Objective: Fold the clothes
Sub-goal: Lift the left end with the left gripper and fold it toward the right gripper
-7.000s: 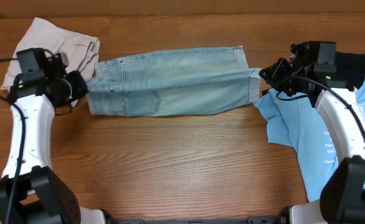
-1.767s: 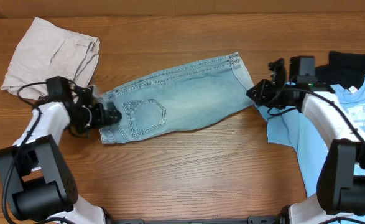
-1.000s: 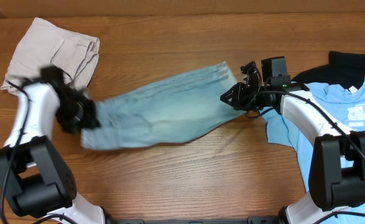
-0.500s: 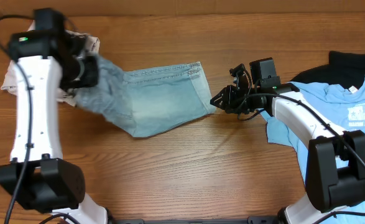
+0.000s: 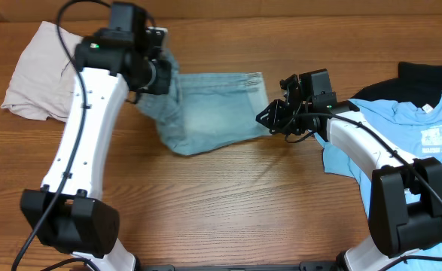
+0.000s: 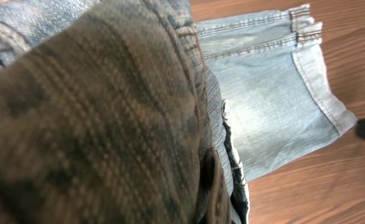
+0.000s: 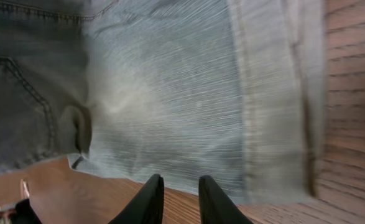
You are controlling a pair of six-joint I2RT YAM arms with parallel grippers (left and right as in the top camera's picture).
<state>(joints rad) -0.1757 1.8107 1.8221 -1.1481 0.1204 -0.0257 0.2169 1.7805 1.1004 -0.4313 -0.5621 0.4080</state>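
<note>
Overhead and the left wrist view show the left claw (image 5: 159, 75) holding the denim shorts (image 5: 221, 113).

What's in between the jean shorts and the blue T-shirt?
The overhead view shows the right gripper and its white arm reaching across bare wooden table, between the jean shorts and the blue T-shirt.

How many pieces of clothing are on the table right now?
4. Denim shorts in the middle, beige shorts at the far left, a sky-blue T-shirt on the right, and a black garment behind it. More could lie outside the frame.
</note>
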